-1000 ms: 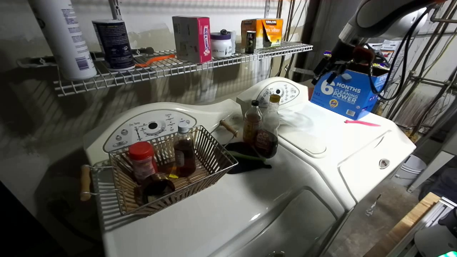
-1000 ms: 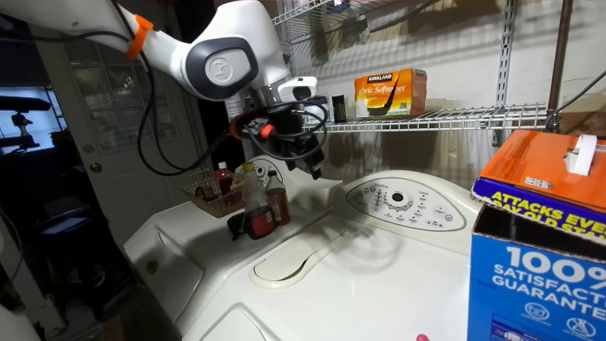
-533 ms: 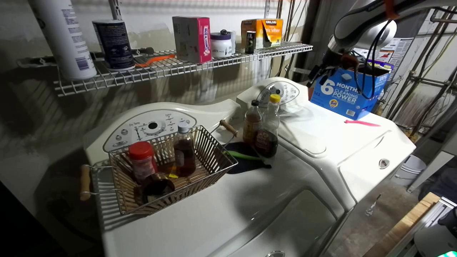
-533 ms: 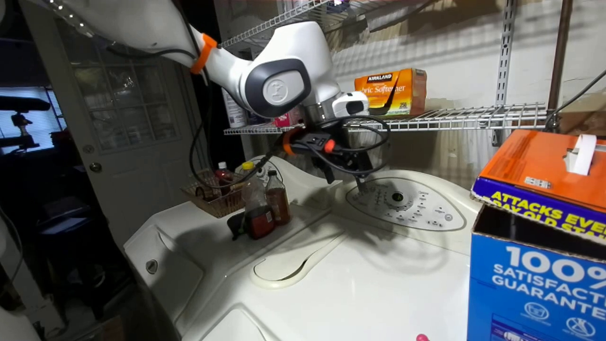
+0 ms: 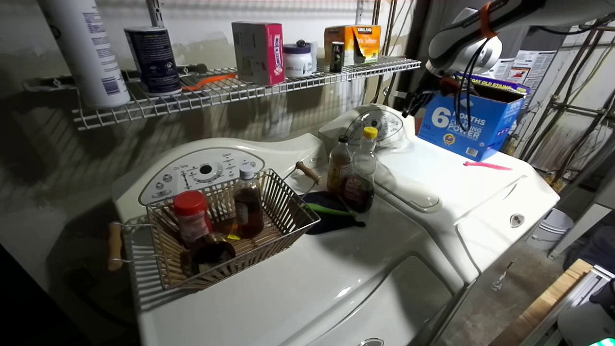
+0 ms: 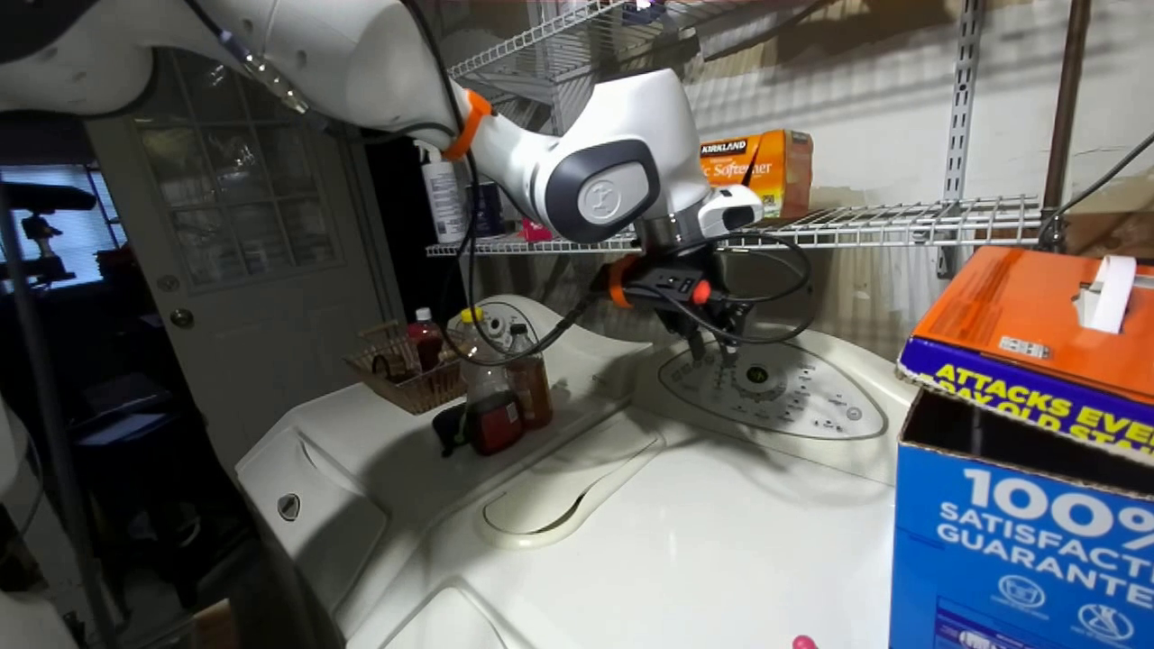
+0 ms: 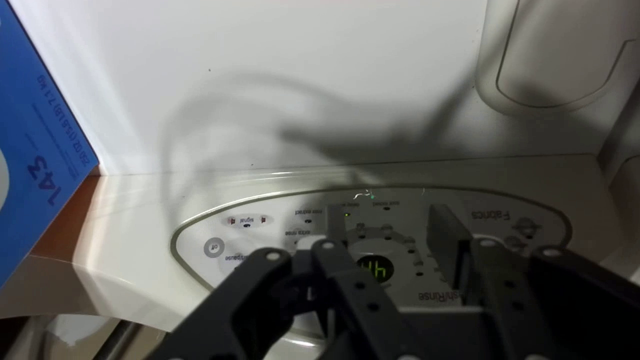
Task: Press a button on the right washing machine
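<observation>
Pincer spread, nothing between its jaws; below it, the right washing machine, its control panel just beneath those jaws; reach looks nearly done, press itself seemingly yet to come!

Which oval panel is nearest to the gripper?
The right washing machine's panel, beside the blue box: the gripper hangs close to it; the other panel, behind the basket, is farther.

We held our arm outstretched, bent downward toward the wrist; our gripper hung beneath, pointing down. We held its fingers apart.
</observation>
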Robot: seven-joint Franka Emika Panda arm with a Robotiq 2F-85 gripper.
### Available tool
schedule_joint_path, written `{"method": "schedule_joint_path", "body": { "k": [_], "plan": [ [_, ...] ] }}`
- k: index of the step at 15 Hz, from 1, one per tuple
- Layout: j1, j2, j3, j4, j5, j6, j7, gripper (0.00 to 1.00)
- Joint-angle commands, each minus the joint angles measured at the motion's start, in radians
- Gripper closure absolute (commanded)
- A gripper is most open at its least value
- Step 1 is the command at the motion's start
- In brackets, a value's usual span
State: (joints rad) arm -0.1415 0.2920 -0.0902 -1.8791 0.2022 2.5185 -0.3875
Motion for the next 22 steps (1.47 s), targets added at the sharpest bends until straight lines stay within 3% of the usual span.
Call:
{"method": "schedule_joint_path", "body": {
  "k": [1,4,7,8,18,22],
  "plan": [
    [-0.058,0.114,0.046,0.134,0.03,0.006,-0.04,0.82],
    [-0.09,0.178,0.074,0.202,0.03,0.016,-0.048,0.99],
    [-0.116,0.227,0.099,0.261,0.028,0.015,-0.044,1.0],
    [-0.097,0.173,0.082,0.189,-0.012,0.009,-0.006,0.99],
    [-0.109,0.208,0.093,0.235,-0.011,0.011,-0.006,1.0],
    [-0.109,0.272,0.111,0.312,-0.016,-0.007,-0.026,1.0]
  ]
}}
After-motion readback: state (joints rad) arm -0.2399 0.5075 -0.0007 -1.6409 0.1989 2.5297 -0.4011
